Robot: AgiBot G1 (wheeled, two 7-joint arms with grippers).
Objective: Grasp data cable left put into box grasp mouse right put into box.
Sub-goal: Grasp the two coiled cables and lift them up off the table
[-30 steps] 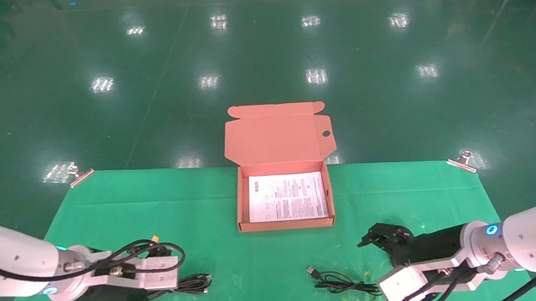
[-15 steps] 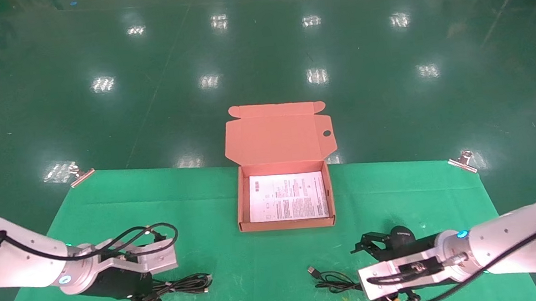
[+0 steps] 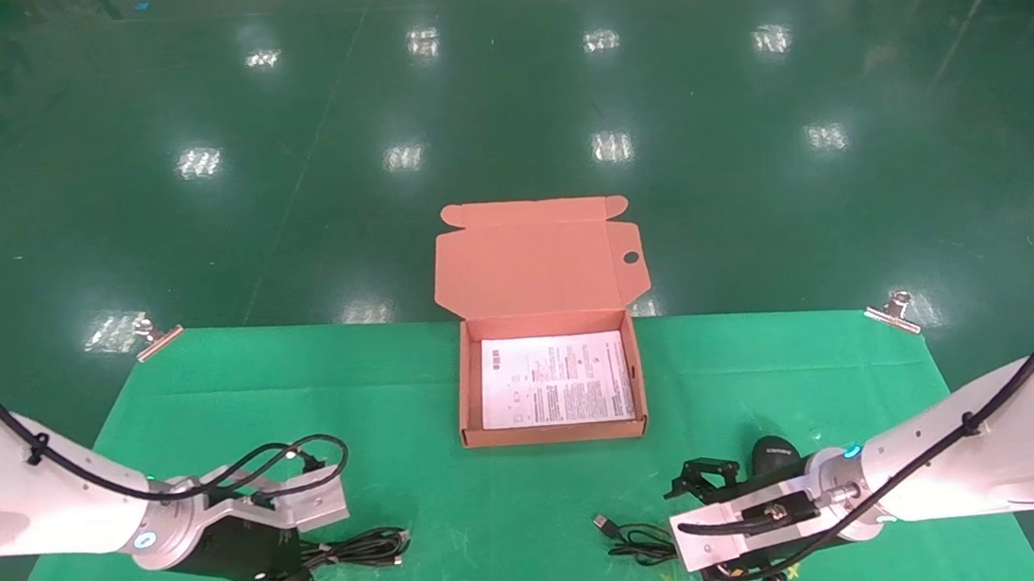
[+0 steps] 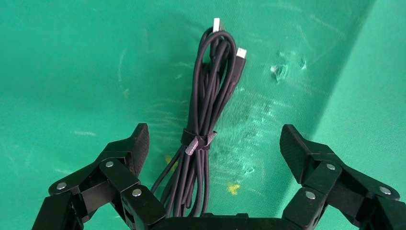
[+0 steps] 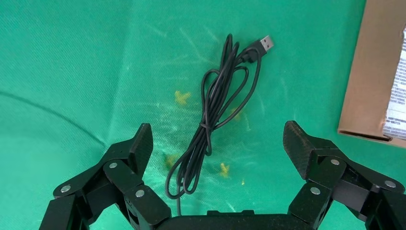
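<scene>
Left pincer (image 4: 214,143), spread wide, low over data cable (image 4: 207,129) at lower left of head view, bundle lying between its fingers (image 4: 131,148) without contact. Right pincer (image 5: 218,143), likewise wide, above mouse cord (image 5: 215,115) at lower right; mouse (image 3: 773,452) just beyond the wrist. Box (image 3: 463,400) open at centre of green counter (image 3: 300,397), printed sheet (image 3: 554,380) inside.
</scene>
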